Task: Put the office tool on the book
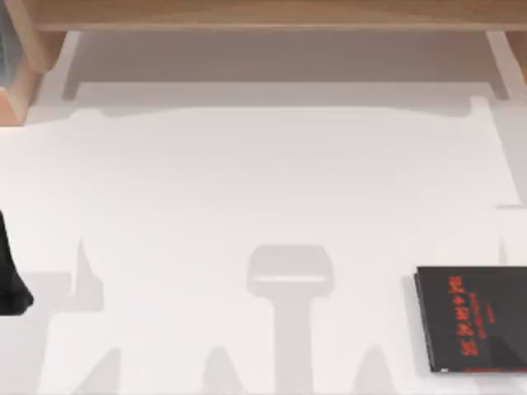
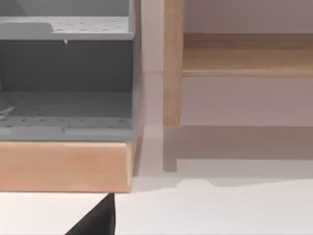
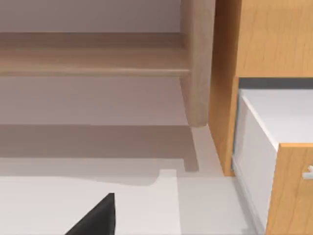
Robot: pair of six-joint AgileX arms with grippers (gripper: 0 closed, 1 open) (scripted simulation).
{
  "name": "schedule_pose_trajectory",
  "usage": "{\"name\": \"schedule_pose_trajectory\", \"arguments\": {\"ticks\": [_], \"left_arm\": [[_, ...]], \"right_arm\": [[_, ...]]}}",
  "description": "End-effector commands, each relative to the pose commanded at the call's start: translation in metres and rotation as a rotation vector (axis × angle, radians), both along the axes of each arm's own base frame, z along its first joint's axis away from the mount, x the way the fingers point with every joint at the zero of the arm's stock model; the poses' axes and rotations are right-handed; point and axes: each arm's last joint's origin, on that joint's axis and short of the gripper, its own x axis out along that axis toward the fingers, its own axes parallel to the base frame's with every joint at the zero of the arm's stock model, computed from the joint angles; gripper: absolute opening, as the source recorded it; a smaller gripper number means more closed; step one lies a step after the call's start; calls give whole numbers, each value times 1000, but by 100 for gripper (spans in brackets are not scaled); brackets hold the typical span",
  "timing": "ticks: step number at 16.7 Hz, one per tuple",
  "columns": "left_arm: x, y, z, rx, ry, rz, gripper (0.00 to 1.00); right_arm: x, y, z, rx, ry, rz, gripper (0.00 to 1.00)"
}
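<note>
Item: book [image 1: 473, 319], thin and flat, black cover with red lettering and a red strip along one edge; lies on the white table [image 1: 247, 181] at its right side, running off the edge of the top view. It is well apart from the left arm [image 1: 10, 284], whose dark bulk sits at the table's far left edge. Item: left gripper [image 2: 95, 218], seen as one dark wedge in the left wrist view; whether it is spread or closed cannot be told, and it holds nothing visible. Beyond it stands a wooden unit with grey perforated shelves [image 2: 66, 73], and beside that a wooden post [image 2: 172, 63]. Item: right gripper [image 3: 95, 218], likewise a single dark wedge in the right wrist view; grip state cannot be told. Beyond it to one side is a wooden cabinet with a white drawer [image 3: 266, 142] pulled open. Item: wooden shelf [image 1: 272, 12] across the table's far side.
</note>
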Motion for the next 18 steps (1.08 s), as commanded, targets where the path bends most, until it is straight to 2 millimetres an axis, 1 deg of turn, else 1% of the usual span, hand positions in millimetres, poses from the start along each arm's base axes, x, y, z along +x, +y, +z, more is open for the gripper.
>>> {"name": "schedule_pose_trajectory", "arguments": {"ticks": [3,5,8,11,14,16,18], "left_arm": [[0,0,0,0,0,0,100],[0,0,0,0,0,0,100],[0,0,0,0,0,0,100],[0,0,0,0,0,0,100],[0,0,0,0,0,0,100],[0,0,0,0,0,0,100],[0,0,0,0,0,0,100]], "right_arm": [[0,0,2,-2,6,-2,100],[0,-1,11,-10,35,-13,100],[5,-5,38,-34,127,-43,100],[19,-10,75,-65,266,-76,100],[48,-20,117,-97,438,-103,100],[78,-30,142,-115,564,-114,100],[115,-45,161,-129,694,-116,100]]}}
